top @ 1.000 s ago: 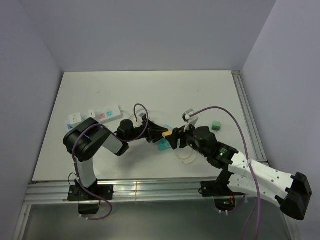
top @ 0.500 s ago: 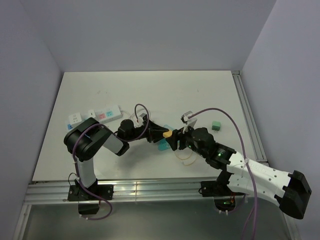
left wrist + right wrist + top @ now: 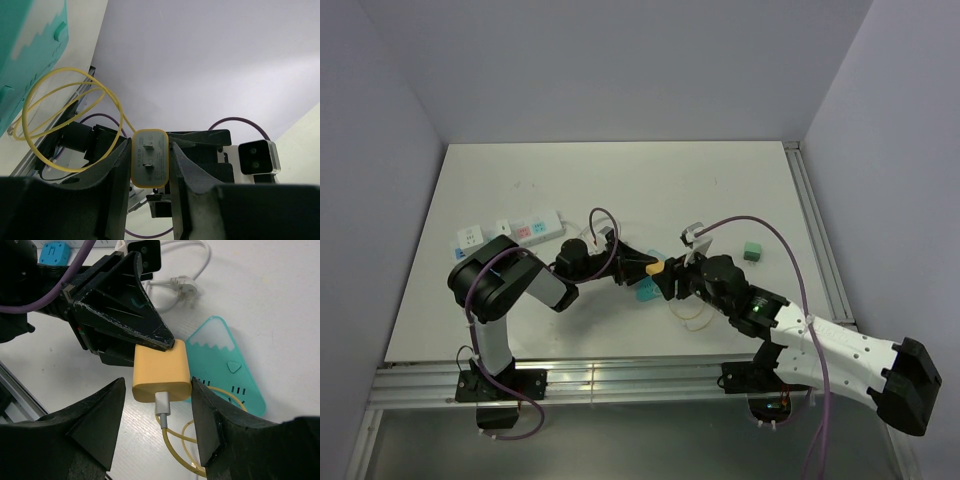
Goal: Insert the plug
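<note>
White table (image 3: 620, 180), lilac walls. Yellow USB charger plug (image 3: 161, 371), near mid-table, was pinched by left gripper (image 3: 150, 162); right gripper (image 3: 158, 390) jaws stood spread either side, not touching. White power strip (image 3: 525, 228) lay left; its print was illegible.

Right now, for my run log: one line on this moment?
left gripper: shut on charger | right gripper: open, flanking charger | cable: plugged into charger | strip: apart from charger

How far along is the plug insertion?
Done: left pincer grips the yellow charger. In hand: right pincer, open, straddles it, likely a handover. Left: reaching the power strip, off to the left, and plugging in.
</note>
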You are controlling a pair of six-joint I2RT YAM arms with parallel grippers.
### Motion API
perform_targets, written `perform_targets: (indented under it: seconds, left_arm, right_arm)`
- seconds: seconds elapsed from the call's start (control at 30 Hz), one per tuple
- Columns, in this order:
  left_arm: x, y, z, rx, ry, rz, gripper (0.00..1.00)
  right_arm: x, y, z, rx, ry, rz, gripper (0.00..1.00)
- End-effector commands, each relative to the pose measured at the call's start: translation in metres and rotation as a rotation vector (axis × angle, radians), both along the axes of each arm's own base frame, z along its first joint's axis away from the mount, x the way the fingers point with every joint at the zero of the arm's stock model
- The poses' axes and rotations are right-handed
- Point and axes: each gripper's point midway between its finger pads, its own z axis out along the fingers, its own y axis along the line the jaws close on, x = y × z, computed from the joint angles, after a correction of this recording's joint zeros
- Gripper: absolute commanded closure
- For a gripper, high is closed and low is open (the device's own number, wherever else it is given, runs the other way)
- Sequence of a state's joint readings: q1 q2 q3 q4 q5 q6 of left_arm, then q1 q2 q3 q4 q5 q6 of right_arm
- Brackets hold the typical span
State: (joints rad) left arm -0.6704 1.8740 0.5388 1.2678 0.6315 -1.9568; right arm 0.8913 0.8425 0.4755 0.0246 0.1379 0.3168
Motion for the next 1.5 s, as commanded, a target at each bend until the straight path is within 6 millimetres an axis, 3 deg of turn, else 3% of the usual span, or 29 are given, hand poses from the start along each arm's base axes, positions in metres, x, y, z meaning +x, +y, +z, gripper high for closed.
perform_targets:
  seconds: [0.0, 0.1, 0.23, 0.4, 0.53, 0.6, 0.63, 0.83, 1.03, 1.23, 1.47]
  left_arm:
    - [-0.012, 0.002, 0.071, -0.213, -0.243, -0.028, 0.92]
    - [-0.013, 0.002, 0.071, -0.216, -0.241, -0.028, 0.91]
    - [-0.013, 0.002, 0.070, -0.215, -0.240, -0.028, 0.91]
    - [-0.015, 0.001, 0.067, -0.223, -0.238, -0.032, 0.83]
    - [-0.016, 0.001, 0.064, -0.203, -0.239, -0.036, 0.34]
    - [-0.015, 0.000, 0.056, -0.166, -0.240, -0.034, 0.22]
    - [-0.015, 0.000, 0.057, -0.156, -0.248, -0.036, 0.16]
    - [-0.014, 0.003, 0.038, -0.063, -0.254, -0.033, 0.11]
    - [-0.006, 0.008, 0.018, 0.069, -0.300, -0.020, 0.11]
    - [0.009, 0.016, 0.007, 0.248, -0.380, -0.007, 0.11]
    - [0.034, 0.022, 0.018, 0.407, -0.506, 0.017, 0.11]
  right_arm:
    - [0.002, 0.008, 0.005, 0.032, -0.018, 0.009, 0.38]
    - [0.003, 0.008, 0.004, 0.039, -0.019, 0.004, 0.43]
    - [0.004, 0.009, 0.005, 0.037, -0.021, 0.002, 0.61]
    - [0.006, 0.007, 0.007, 0.035, -0.021, -0.011, 0.66]
    - [0.006, 0.005, 0.013, 0.030, 0.001, -0.031, 0.69]
    - [0.004, 0.000, 0.009, 0.001, 0.030, -0.042, 0.69]
    - [0.004, 0.000, 0.016, 0.007, 0.035, -0.051, 0.69]
    - [-0.006, -0.015, 0.014, -0.075, 0.140, -0.081, 0.69]
    - [-0.020, -0.041, -0.016, -0.281, 0.328, -0.152, 0.69]
    - [-0.026, -0.050, -0.042, -0.441, 0.469, -0.186, 0.70]
    - [-0.013, -0.062, -0.046, -0.556, 0.503, -0.230, 0.70]
